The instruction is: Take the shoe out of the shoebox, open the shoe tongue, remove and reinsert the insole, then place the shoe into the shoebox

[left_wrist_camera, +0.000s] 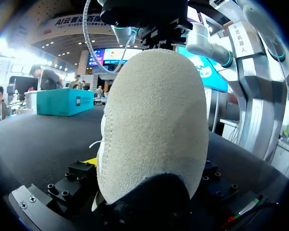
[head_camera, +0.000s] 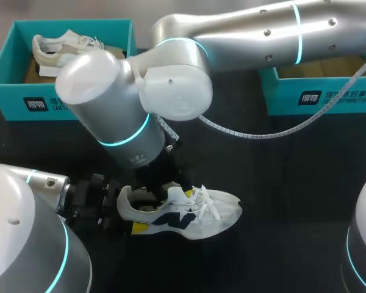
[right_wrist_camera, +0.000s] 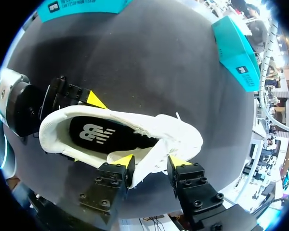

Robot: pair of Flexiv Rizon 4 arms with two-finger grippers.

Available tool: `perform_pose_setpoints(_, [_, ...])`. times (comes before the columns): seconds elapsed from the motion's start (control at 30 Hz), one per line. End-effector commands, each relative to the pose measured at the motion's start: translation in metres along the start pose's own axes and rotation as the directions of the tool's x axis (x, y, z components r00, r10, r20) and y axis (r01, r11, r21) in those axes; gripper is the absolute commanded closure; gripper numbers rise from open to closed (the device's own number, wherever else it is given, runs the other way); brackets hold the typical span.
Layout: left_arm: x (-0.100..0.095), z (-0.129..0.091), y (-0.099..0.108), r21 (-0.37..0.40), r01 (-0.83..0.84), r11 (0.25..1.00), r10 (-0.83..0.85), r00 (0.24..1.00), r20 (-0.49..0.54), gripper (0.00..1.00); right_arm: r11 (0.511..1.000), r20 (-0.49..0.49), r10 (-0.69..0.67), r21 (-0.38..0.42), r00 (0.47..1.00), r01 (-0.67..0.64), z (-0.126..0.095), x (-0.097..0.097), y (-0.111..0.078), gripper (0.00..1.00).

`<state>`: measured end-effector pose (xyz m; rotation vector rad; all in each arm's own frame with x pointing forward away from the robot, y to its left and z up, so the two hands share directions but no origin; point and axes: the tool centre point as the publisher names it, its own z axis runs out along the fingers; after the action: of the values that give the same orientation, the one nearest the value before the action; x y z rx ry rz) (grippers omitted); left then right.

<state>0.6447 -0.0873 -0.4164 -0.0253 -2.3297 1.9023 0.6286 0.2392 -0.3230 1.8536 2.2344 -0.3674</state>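
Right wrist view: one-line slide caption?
Left gripper clamps the white shoe at its heel; right gripper at its upper, insole in place.

- My left gripper (head_camera: 128, 210) lies low, clamped on the shoe (head_camera: 215, 210) heel.
- My right arm (head_camera: 244, 36) reaches across; its gripper (right_wrist_camera: 151, 161) points down, fingers apart.

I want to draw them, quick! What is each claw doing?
Left claw: closed, holding the white mesh sneaker by its heel.
Right claw: open, fingers straddling the sneaker's side.
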Motion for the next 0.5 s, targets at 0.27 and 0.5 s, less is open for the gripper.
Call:
perform_pose_setpoints(0.27, [-0.002, 0.002, 0.002, -0.001, 0.0, 1.0, 0.0, 1.0, 0.002, 1.0, 0.877, -0.04, 0.479, 0.058, 0.877, -0.476, -0.002, -0.01, -0.007, 0.73])
perform_pose_setpoints(0.5, [-0.002, 0.002, 0.002, -0.001, 0.0, 1.0, 0.0, 1.0, 0.002, 1.0, 0.905, -0.053, 0.422, 0.086, 0.905, -0.417, -0.002, -0.017, -0.004, 0.86])
